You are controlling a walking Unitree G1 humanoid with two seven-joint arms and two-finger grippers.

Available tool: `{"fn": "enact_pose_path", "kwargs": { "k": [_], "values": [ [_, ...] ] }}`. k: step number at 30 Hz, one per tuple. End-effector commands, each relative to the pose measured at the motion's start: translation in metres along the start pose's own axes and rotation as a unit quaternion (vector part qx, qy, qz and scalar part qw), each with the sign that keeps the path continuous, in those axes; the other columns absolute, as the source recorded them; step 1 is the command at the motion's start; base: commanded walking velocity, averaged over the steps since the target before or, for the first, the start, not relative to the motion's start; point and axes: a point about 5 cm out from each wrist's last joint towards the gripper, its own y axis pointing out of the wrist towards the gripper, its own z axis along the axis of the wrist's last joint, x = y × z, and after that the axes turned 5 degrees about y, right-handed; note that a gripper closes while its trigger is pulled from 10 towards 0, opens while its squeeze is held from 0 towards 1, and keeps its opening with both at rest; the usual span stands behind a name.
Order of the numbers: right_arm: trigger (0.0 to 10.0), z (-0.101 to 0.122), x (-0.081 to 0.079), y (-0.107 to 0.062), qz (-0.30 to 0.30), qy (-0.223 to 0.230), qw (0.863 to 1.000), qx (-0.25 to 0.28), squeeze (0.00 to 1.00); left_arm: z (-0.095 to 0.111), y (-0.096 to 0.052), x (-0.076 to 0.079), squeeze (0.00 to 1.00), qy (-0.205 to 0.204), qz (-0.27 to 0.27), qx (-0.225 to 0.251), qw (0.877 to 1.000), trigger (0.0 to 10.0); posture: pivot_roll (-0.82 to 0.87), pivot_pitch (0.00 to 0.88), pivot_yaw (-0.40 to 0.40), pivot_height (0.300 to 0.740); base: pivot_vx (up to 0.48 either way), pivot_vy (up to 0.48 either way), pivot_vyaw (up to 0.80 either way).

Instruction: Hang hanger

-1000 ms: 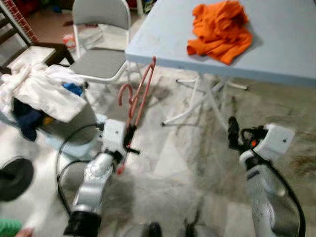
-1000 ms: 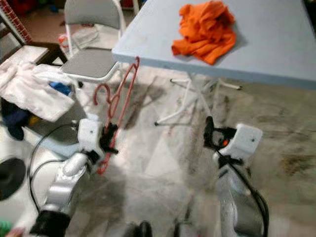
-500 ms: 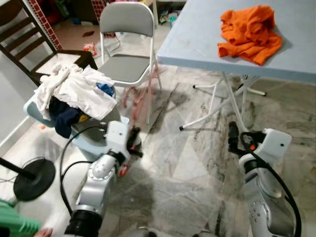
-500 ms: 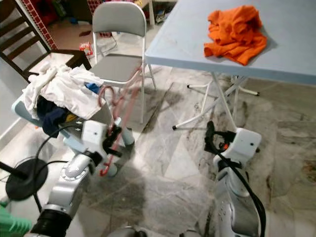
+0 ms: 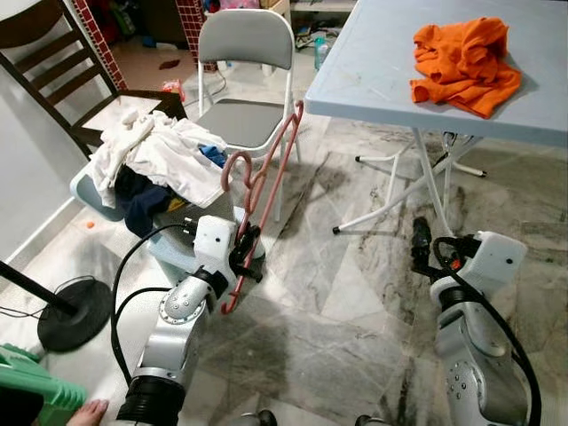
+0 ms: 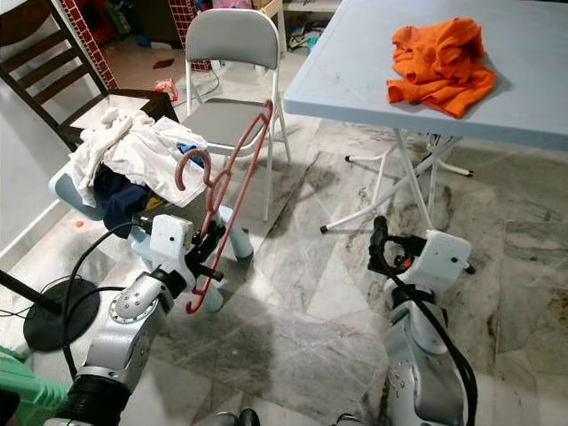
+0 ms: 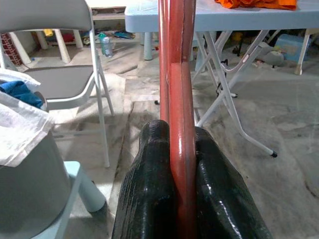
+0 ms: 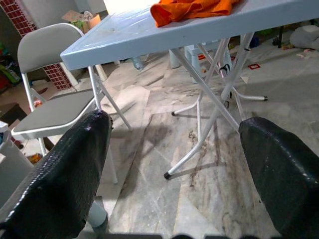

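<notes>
the left hand [image 5: 241, 257] pinches the red hanger [image 5: 266, 182] low on one arm, so it could twist or snag the folding chair [image 5: 244, 89]; the right hand [image 5: 421, 244] hangs open.

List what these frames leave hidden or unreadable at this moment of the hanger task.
- Where the hanger should go: no rail or hook can be made out in the eye views.
- Hanger's lower stretch, left wrist view: cut off by the bottom frame edge.
- Laundry basket, left eye view: contents buried under the white cloth.
- Table: far side cut off by the frame edge.
</notes>
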Motion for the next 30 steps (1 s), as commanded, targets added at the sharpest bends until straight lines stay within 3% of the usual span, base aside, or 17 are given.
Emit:
{"fn": "enact_pose_path", "kwargs": {
  "k": [1, 14, 24, 30],
  "values": [
    [10.0, -0.0011, -0.0031, 0.0013, 0.005, -0.004, 1.0, -0.004, 0.0, -0.0016, -0.0013, -0.003, 0.0, -0.001, 0.002, 0.0, 1.0, 10.0, -0.01, 0.158, 0.099, 0.74, 0.0, 0.0, -0.49],
    [10.0, -0.0007, -0.0037, 0.002, 0.009, -0.006, 1.0, -0.004, 0.0, -0.002, -0.002, -0.0019, 0.0, -0.004, 0.003, 0.003, 1.0, 10.0, -0.01, 0.17, 0.093, 0.74, 0.211, 0.0, -0.69],
    [10.0, 0.0017, -0.0012, 0.0049, 0.007, -0.009, 1.0, -0.001, 0.0, -0.002, -0.0017, -0.0022, 0.0, -0.004, 0.004, 0.004, 1.0, 10.0, -0.01, 0.171, 0.092, 0.74, 0.288, 0.0, -0.1],
    [10.0, 0.0015, -0.0007, 0.0045, 0.006, -0.008, 1.0, -0.002, 0.0, -0.0025, -0.0012, -0.0015, 0.0, -0.004, 0.002, 0.003, 1.0, 10.0, -0.01, 0.172, 0.091, 0.74, 0.287, 0.0, -0.8]
  ]
}}
